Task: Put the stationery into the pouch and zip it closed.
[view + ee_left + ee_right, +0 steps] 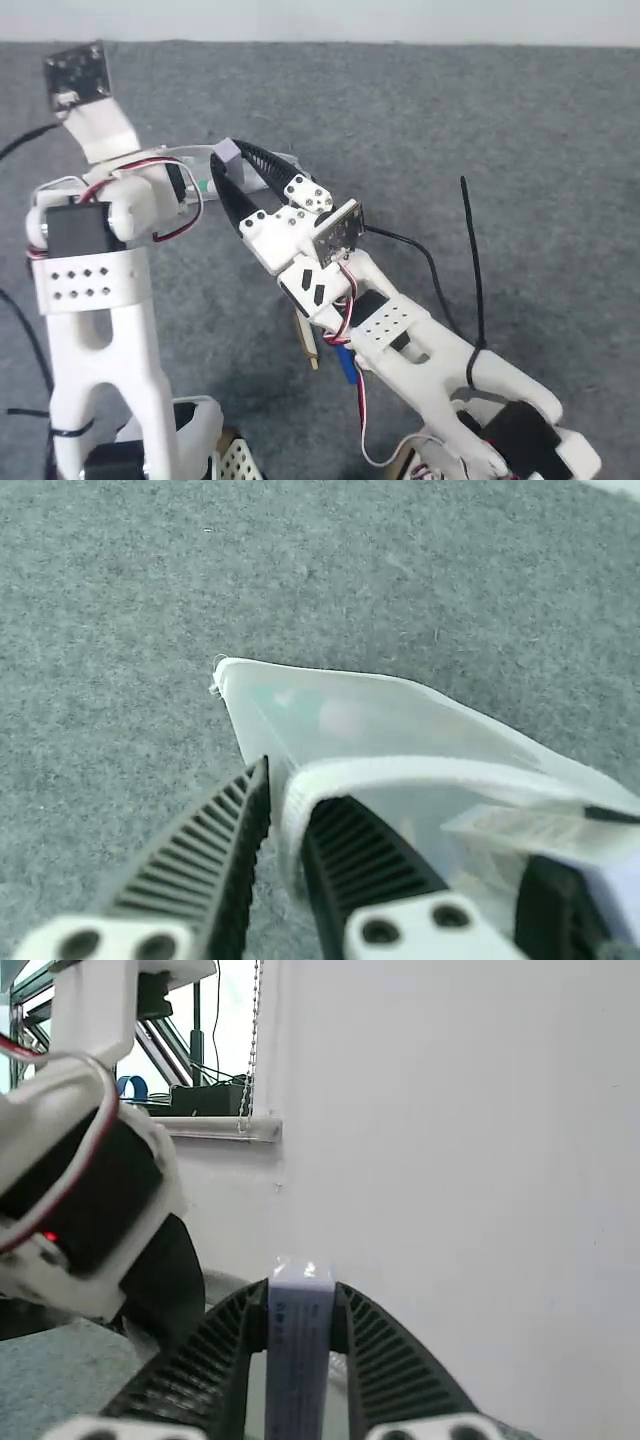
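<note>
A translucent pouch [380,720] with a white rim hangs above the grey carpet. My left gripper [285,825] is shut on that rim at one end, holding the mouth up. In the high view the pouch [195,160] shows between the two arms, mostly hidden by them. My right gripper [236,165] hangs right above it, shut on a pale lavender eraser [226,153]. The right wrist view shows the eraser [300,1360] upright and pinched between the black fingers [385,1360]. A beige pen [309,340] and a blue item [345,365] lie on the carpet under the right arm.
A black cable [472,260] runs across the carpet beside the right arm. The left arm's white body [95,290] stands at the left. Bare grey carpet [520,130] stretches to the back and right.
</note>
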`<state>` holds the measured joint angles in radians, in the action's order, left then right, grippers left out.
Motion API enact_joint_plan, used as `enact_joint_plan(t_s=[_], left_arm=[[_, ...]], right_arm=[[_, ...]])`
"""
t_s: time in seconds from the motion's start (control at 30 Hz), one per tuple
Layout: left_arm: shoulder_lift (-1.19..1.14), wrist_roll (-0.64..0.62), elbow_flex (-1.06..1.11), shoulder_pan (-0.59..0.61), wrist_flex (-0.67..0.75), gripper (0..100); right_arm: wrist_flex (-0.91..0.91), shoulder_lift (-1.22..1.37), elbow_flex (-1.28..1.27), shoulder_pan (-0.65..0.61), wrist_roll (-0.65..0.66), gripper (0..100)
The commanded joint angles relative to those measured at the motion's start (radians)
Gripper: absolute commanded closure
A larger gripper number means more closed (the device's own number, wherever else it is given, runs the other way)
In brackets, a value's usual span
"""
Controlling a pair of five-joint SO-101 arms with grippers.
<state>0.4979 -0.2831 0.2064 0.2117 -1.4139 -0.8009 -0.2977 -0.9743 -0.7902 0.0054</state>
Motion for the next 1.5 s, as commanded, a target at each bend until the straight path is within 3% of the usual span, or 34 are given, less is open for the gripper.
enact_joint_plan(t_s=[0.0, 0.2, 0.77, 0.9, 1.1, 1.47], left_arm=[[0.008, 0.008, -0.050, -0.005, -0.005, 99], [0.005, 0.008, -0.050, -0.005, -0.005, 99], [0.002, 0.008, -0.050, -0.003, -0.005, 99], [0.003, 0.008, -0.050, 0.015, -0.003, 99], [0.005, 0.008, -0.050, 0.029, -0.002, 99], [0.008, 0.008, -0.028, 0.057, 0.014, 99]], right_arm=[[-0.013, -0.013, 0.055, 0.010, 0.011, 98.0], [-0.012, -0.013, 0.006, -0.027, 0.011, 81.6], [-0.004, -0.038, -0.057, -0.035, 0.011, 81.5], [0.179, -0.163, -0.074, -0.033, 0.008, 81.5], [0.556, -0.415, -0.068, -0.033, -0.158, 81.5], [0.995, -0.598, 0.032, -0.031, -0.155, 81.5]])
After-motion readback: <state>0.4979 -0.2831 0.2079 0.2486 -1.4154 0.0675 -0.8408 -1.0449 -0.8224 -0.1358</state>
